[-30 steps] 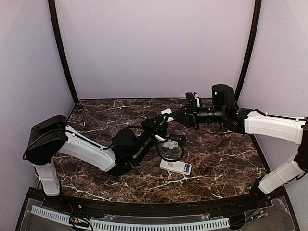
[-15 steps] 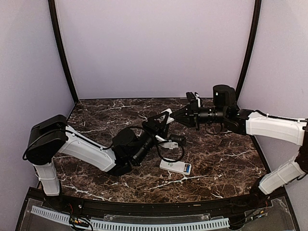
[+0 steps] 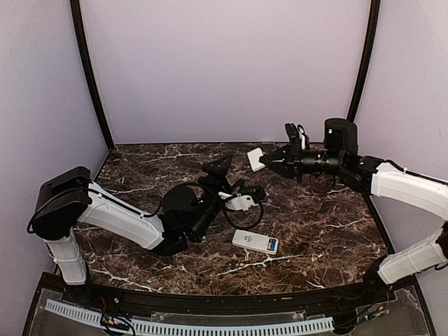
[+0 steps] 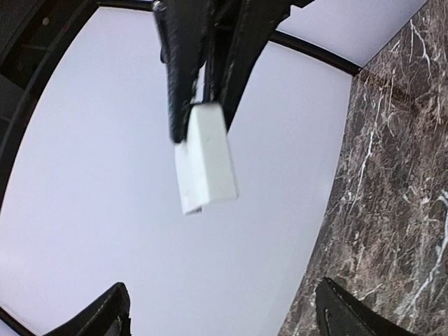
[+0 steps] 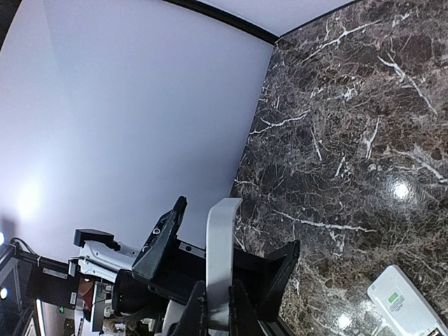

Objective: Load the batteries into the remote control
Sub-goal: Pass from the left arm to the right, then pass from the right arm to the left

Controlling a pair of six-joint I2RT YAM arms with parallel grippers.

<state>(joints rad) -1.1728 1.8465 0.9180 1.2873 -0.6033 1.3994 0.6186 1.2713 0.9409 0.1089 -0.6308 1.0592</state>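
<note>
The white remote control point(image 3: 255, 242) lies flat on the marble table in front of the arms, also at the lower right corner of the right wrist view point(image 5: 406, 306). My right gripper point(image 3: 274, 162) is shut on a small white cover piece point(image 3: 255, 159), held in the air point(image 5: 221, 259). My left gripper point(image 3: 234, 178) stands open just below and left of it, its fingers point(image 5: 166, 234) apart from the cover. In the left wrist view the cover point(image 4: 206, 157) hangs from the right gripper's fingers point(image 4: 183, 77), above my open left gripper point(image 4: 227, 311). The batteries are out of view.
The dark marble table point(image 3: 329, 224) is bounded by lilac walls point(image 3: 224, 70) at the back and sides. A black cable point(image 3: 245, 220) loops from the left wrist just above the remote.
My left gripper has opened and let go of the white cover. The right gripper, still shut on the cover, has drawn it up and to the right. The left arm has pulled back slightly.
</note>
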